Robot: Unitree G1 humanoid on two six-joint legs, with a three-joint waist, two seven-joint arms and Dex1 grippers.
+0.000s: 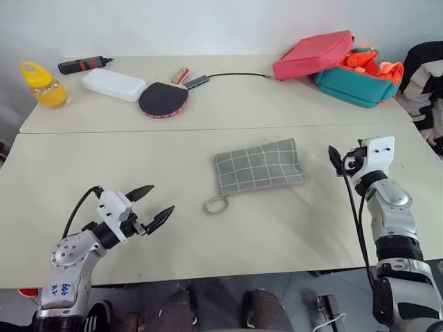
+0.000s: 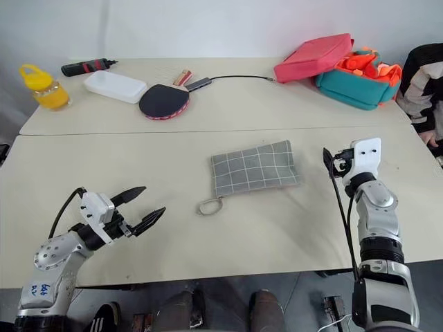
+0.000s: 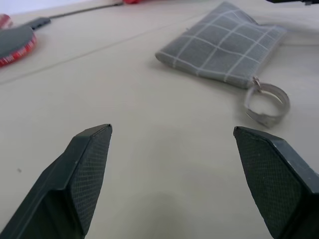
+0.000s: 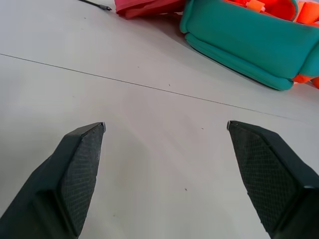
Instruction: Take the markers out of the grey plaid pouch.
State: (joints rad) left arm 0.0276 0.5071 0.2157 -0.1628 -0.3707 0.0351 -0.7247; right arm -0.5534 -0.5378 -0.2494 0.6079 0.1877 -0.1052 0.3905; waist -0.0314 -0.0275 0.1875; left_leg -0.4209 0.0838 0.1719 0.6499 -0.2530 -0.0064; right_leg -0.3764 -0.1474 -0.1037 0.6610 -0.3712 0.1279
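Far left, back of the table point(image 1: 83, 166): a yellow bottle point(image 1: 43, 84), a black cylinder with a red band point(image 1: 84, 65), a white box point(image 1: 113, 84) and a table tennis paddle point(image 1: 163, 99). Near left, the left gripper point(image 1: 151, 205) hovers over bare tabletop, fingers spread wide, holding nothing. At the centre lies the grey plaid pouch point(image 1: 259, 166), flat, its ring loop point(image 1: 215, 205) resting on the near side towards the left gripper; whether the zipper is open cannot be told, and no markers are visible outside it. Back right: a pink-red case point(image 1: 313, 54) leaning on a teal case point(image 1: 354, 86) with orange contents. Right of the pouch, the right gripper point(image 4: 164, 144) stands apart from it, fingers wide, empty.
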